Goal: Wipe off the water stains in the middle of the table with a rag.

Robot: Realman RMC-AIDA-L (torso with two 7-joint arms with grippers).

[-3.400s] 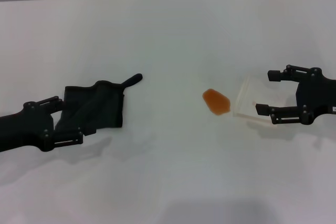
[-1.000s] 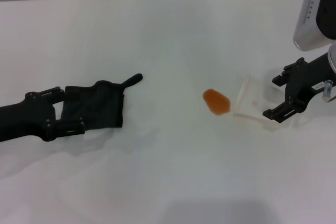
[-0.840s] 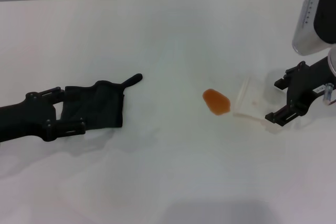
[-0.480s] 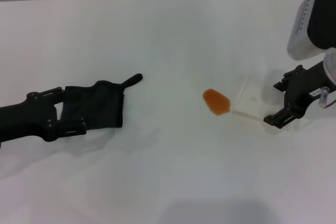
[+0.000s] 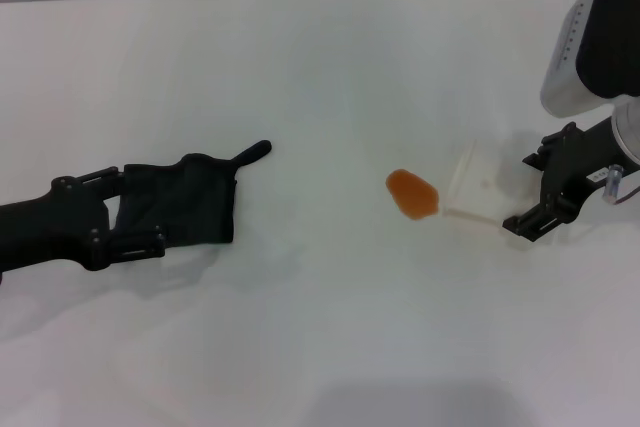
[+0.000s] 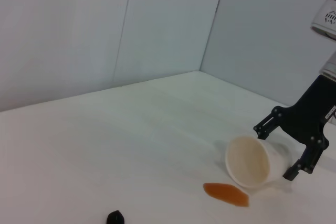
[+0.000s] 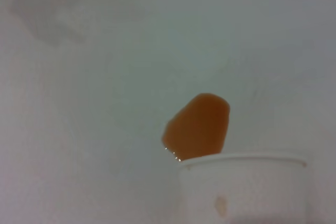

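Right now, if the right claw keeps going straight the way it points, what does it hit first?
The cup: it lies on its side just ahead of the right claw, mouth toward the stain. Pushed on, it would likely reach the stain next.

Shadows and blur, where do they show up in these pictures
Head view: soft grey shadows lie on the table under the left gripper beside the rag, and along the near edge. Right wrist view: the cup at the near edge looks soft, the orange stain clearer. Left wrist view: the right gripper looks crisp, with a faint shadow beside the cup.
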